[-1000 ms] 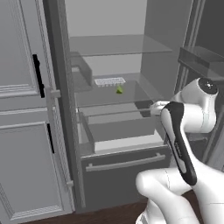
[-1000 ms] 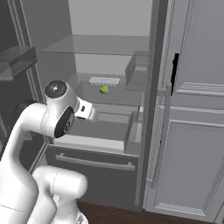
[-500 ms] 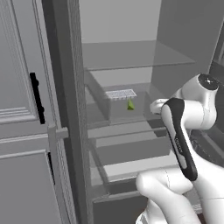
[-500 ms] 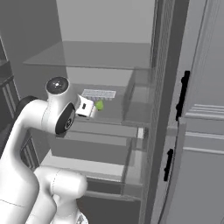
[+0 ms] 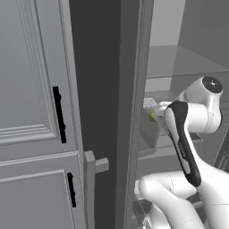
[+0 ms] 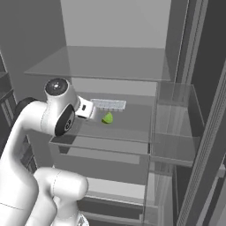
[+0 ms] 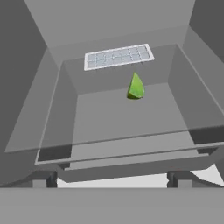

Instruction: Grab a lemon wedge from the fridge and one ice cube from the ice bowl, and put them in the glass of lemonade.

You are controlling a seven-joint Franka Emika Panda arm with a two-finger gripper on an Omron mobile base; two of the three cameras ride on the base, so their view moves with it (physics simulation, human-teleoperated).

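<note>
The fridge (image 6: 115,26) stands open in front of me. The lemon wedge (image 7: 136,86), small, yellow-green and pointed, sits upright on a glass shelf (image 7: 118,118) inside it. It also shows in the right base view as the lemon wedge (image 6: 107,118) and past the door edge as the lemon wedge (image 5: 153,116). My gripper (image 7: 111,180) is open, level with that shelf's front edge and short of the wedge, with nothing between its fingertips (image 7: 45,179). In the right base view the hand (image 6: 85,109) sits just left of the wedge.
A flat white tray (image 7: 118,57) lies behind the wedge at the back of the shelf. Another glass shelf (image 6: 101,64) hangs above. Clear bins (image 6: 174,132) stand to the right, and a drawer (image 6: 114,190) lies below. Light grey cabinets (image 5: 31,112) flank the fridge on the left.
Both base views have closed in on the fridge, so the base has driven forward. The hand is now nearer the shelf with the wedge. The jaws stay open.
</note>
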